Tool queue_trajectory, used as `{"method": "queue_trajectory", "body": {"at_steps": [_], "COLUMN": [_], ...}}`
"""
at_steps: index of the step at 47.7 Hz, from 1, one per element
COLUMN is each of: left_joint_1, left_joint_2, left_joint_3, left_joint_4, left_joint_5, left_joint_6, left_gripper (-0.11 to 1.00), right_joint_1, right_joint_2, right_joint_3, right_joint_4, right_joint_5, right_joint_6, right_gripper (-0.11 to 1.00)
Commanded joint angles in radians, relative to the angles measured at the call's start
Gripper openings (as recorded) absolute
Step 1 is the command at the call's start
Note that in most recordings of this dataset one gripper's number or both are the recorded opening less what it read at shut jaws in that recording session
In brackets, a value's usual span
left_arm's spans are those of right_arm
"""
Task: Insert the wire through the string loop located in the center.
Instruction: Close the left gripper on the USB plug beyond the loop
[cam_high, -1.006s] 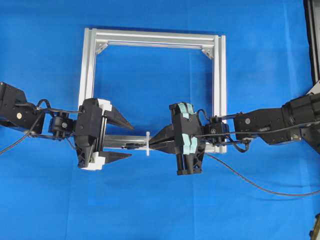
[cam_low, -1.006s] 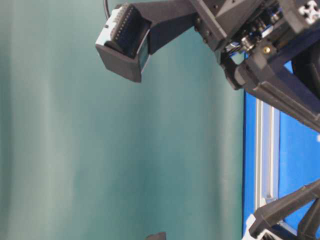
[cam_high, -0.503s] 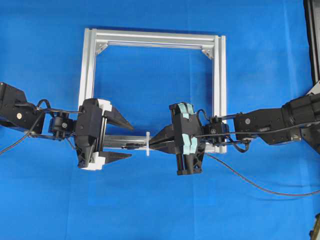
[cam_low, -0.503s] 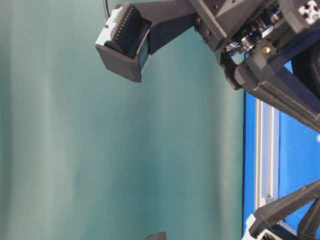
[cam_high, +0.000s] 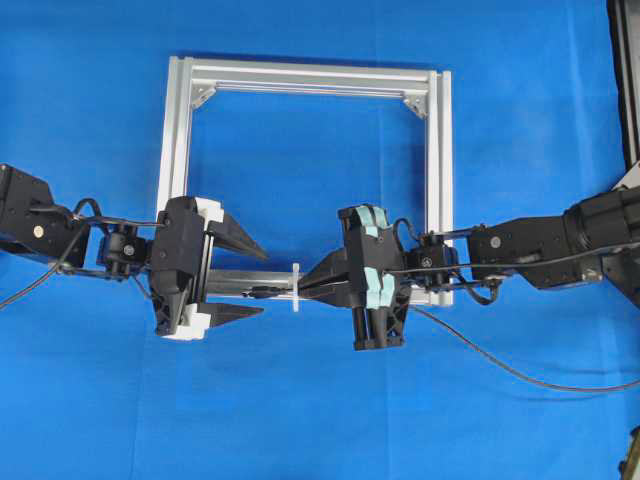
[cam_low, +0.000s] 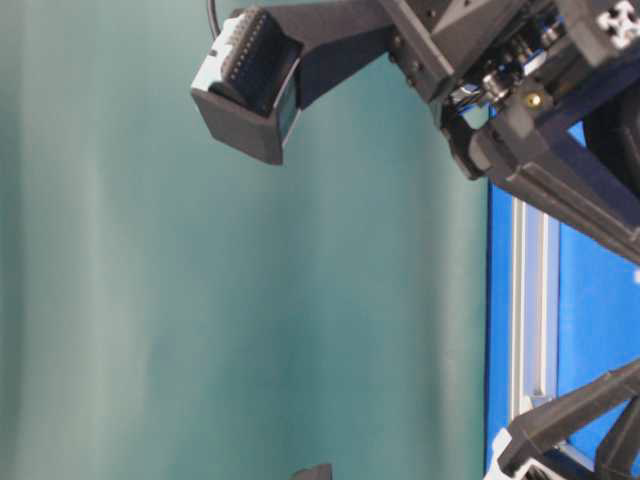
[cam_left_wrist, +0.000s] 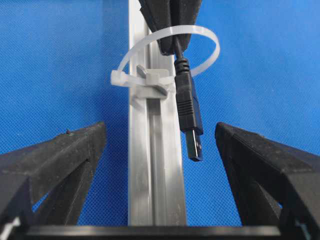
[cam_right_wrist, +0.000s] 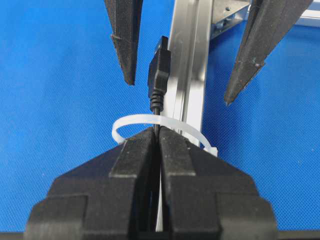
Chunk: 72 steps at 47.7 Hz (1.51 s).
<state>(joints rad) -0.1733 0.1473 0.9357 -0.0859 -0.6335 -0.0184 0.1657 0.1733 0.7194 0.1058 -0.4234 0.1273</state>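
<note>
Wire (cam_left_wrist: 189, 107): pinched behind its plug by the right gripper (cam_right_wrist: 156, 137), plug already through the string loop (cam_left_wrist: 170, 50) on the aluminium frame's (cam_high: 300, 75) near rail. Left gripper (cam_high: 255, 282): fingers spread wide either side of the plug, apparently placed to take it.

a robotics lab bench: a blue cloth (cam_high: 320, 420) covers the whole work surface, a bare aluminium frame (cam_high: 310, 75) of slotted extrusion lies flat on it, two black robot arms reach in from either side, and a plain teal backdrop (cam_low: 150, 300) stands behind.
</note>
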Motion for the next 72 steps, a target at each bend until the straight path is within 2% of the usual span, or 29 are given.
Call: {"method": "queue_trajectory", "body": {"at_steps": [1, 12, 17, 19, 29, 31, 57, 61, 64, 72], "left_joint_1": [0.002, 0.002, 0.002, 0.002, 0.015, 0.015, 0.015, 0.015, 0.015, 0.015], "left_joint_2": [-0.014, -0.015, -0.017, -0.017, -0.020, -0.020, -0.020, -0.020, -0.020, -0.020], "left_joint_3": [-0.009, -0.011, -0.015, -0.015, -0.011, -0.009, -0.009, -0.011, -0.011, -0.011], "left_joint_4": [0.002, 0.000, 0.000, -0.002, -0.002, -0.002, 0.000, -0.002, 0.000, 0.000], "left_joint_5": [-0.006, -0.005, -0.006, -0.008, -0.011, -0.011, -0.009, -0.009, -0.009, -0.008], "left_joint_6": [0.000, -0.002, -0.002, -0.003, -0.029, -0.029, -0.029, -0.031, -0.029, -0.029], "left_gripper": [0.89, 0.88, 0.82, 0.75, 0.12, 0.05, 0.05, 0.05, 0.05, 0.05], "right_joint_1": [-0.002, -0.002, -0.002, -0.002, -0.002, -0.002, 0.000, 0.000, 0.000, 0.000], "right_joint_2": [-0.014, -0.015, -0.015, -0.015, -0.015, -0.015, -0.015, -0.014, -0.015, -0.015], "right_joint_3": [-0.011, -0.011, -0.011, -0.011, -0.011, -0.012, -0.012, -0.012, -0.014, -0.012], "right_joint_4": [-0.002, 0.000, -0.002, 0.000, 0.000, -0.002, -0.011, -0.009, -0.009, -0.006], "right_joint_5": [-0.005, -0.005, -0.005, -0.005, -0.005, -0.005, -0.003, -0.002, 0.000, 0.005], "right_joint_6": [-0.002, -0.002, -0.002, -0.002, -0.002, -0.002, -0.002, 0.003, 0.003, 0.006], "right_gripper": [-0.04, -0.04, -0.04, -0.04, -0.04, -0.04, -0.01, 0.08, 0.20, 0.70]}}
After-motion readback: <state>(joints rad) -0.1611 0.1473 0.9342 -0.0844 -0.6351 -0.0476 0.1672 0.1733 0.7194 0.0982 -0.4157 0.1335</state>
